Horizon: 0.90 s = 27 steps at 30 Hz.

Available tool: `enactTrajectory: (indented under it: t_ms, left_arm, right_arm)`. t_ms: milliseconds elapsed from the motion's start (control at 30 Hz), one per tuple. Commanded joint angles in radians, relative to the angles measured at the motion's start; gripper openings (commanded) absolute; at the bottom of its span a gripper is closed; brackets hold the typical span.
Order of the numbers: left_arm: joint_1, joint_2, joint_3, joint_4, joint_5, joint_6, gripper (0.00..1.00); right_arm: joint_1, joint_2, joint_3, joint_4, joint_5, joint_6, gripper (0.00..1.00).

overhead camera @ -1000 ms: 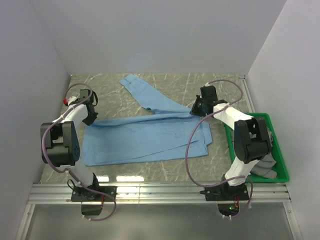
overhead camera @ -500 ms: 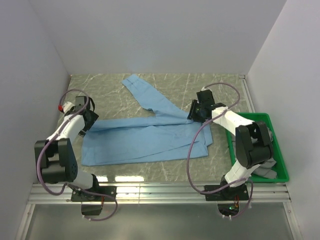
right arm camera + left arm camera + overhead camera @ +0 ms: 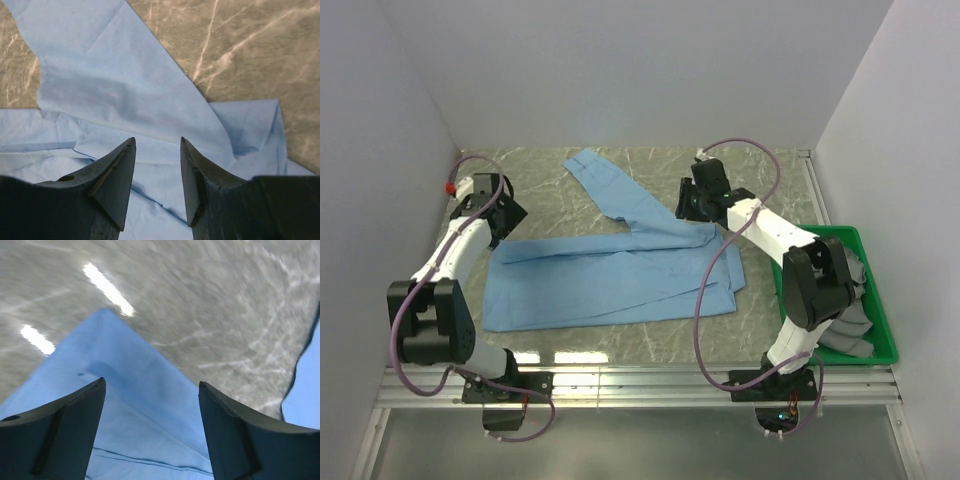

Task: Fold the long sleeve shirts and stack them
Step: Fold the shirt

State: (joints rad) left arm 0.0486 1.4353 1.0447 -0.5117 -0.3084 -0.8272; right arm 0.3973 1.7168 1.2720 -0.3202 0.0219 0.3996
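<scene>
One of the long sleeve shirts (image 3: 610,275), light blue, lies folded into a long band across the table, one sleeve (image 3: 610,190) running to the back. My left gripper (image 3: 503,215) hovers open just above the band's left corner (image 3: 140,430); in the left wrist view the left gripper (image 3: 151,382) has only cloth and table showing between its fingers. My right gripper (image 3: 690,205) hangs open over the spot where the sleeve meets the body (image 3: 110,85). In the right wrist view the right gripper (image 3: 158,139) holds nothing.
A green bin (image 3: 825,233) stands at the right edge with grey cloth (image 3: 850,330) in it. White walls close in the left, back and right. The marbled tabletop (image 3: 760,170) shows behind and in front of the shirt.
Both grippers have opened and let go of the shirt. The left one has moved slightly toward the back; the right one has moved left and toward the back, over the sleeve.
</scene>
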Motion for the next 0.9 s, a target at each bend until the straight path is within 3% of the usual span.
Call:
enactTrajectory:
  t_ms: [0, 167, 433, 667, 867]
  left_arm:
    - [-0.043, 0.068, 0.061, 0.002, 0.046, 0.007, 0.79]
    - [-0.111, 0.163, 0.055, 0.002, 0.025, -0.015, 0.73]
    - [-0.112, 0.188, -0.077, -0.013, 0.049, -0.049, 0.63]
    - [-0.113, 0.177, -0.207, 0.013, 0.064, -0.070, 0.62]
    - [-0.113, 0.171, -0.196, -0.011, 0.072, -0.064, 0.63]
  right_arm:
    - [0.011, 0.047, 0.040, 0.012, 0.041, 0.036, 0.48]
    - [0.011, 0.090, 0.035, -0.002, 0.026, 0.048, 0.47]
    - [0.008, 0.119, -0.046, -0.037, -0.010, 0.053, 0.47]
    - [-0.017, 0.119, -0.097, -0.054, -0.019, 0.051, 0.47]
    - [-0.020, 0.092, -0.045, -0.083, -0.033, 0.009, 0.46]
